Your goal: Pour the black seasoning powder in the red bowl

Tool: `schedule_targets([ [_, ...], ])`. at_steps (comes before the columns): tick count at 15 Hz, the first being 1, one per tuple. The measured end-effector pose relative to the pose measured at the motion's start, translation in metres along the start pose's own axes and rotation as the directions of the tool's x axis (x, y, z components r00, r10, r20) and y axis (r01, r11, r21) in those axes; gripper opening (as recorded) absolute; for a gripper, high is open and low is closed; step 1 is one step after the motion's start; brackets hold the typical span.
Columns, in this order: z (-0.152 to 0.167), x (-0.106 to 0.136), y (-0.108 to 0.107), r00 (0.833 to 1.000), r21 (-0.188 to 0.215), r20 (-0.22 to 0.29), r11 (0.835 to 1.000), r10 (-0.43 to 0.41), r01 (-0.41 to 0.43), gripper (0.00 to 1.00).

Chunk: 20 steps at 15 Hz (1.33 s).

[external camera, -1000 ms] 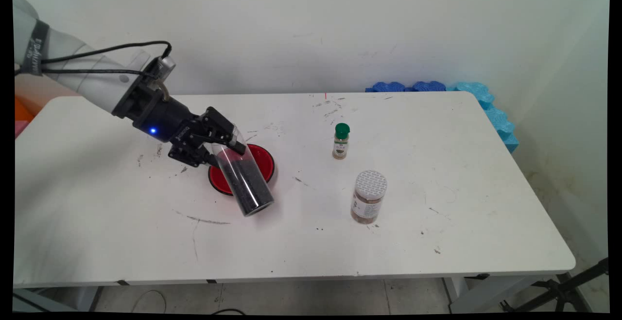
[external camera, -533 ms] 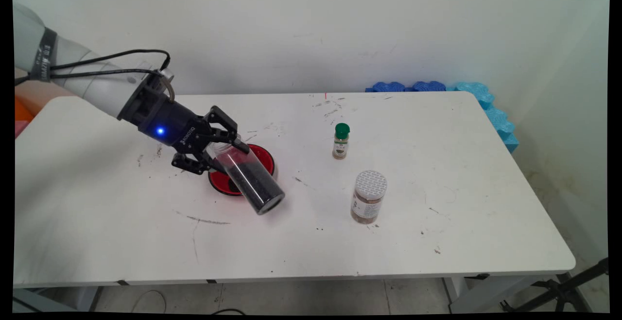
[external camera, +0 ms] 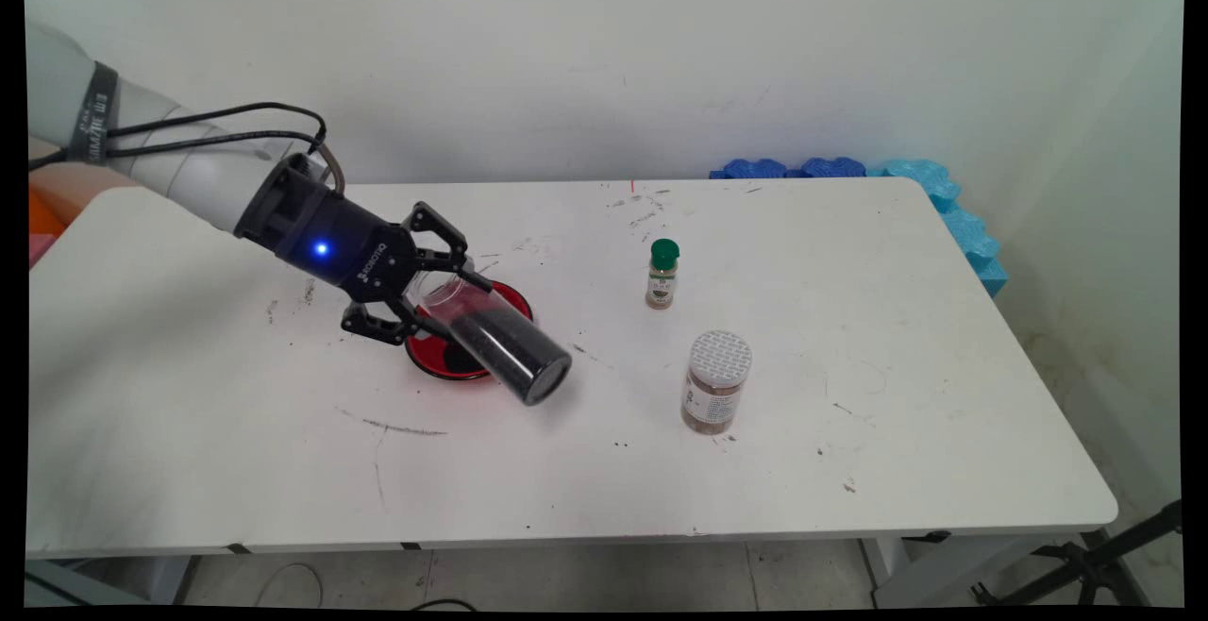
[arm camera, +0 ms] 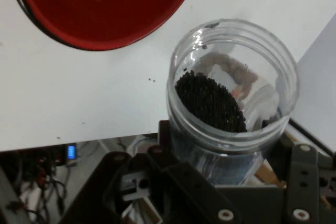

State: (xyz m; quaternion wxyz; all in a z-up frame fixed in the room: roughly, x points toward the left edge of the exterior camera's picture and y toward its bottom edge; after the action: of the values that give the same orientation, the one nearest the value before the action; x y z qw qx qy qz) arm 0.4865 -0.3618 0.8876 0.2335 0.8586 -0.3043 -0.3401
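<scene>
Gripping a tilted clear jar [external camera: 491, 336] of black granules, claw [external camera: 436, 293].

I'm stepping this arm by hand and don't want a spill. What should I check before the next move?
1. Grip: end effector is shut on the jar near its mouth. Ok.
2. Lid: none on; the mouth is open. Not ok if it tips further.
3. Grains: they sit inside the tilted jar, and none are seen falling. Ok.
4. Plate: whether the mouth is over it. Cannot tell.
5. Neighbours: bottle and brown jar stand upright, well apart from the end effector. Ok.
</scene>
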Motion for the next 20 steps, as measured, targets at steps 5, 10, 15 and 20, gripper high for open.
schedule_targets([
  [5,0.0021,0.0031,0.0006,0.991,-0.038,0.009,0.99,-0.137,0.137,0.0],
  [10,0.0033,0.0056,0.0012,0.964,-0.074,0.021,0.962,-0.263,0.264,0.0],
  [15,0.0038,0.0066,0.0016,0.931,-0.101,0.037,0.926,-0.363,0.365,0.0],
  [20,0.0034,0.0073,0.0012,0.903,-0.117,0.051,0.895,-0.427,0.43,0.0],
])
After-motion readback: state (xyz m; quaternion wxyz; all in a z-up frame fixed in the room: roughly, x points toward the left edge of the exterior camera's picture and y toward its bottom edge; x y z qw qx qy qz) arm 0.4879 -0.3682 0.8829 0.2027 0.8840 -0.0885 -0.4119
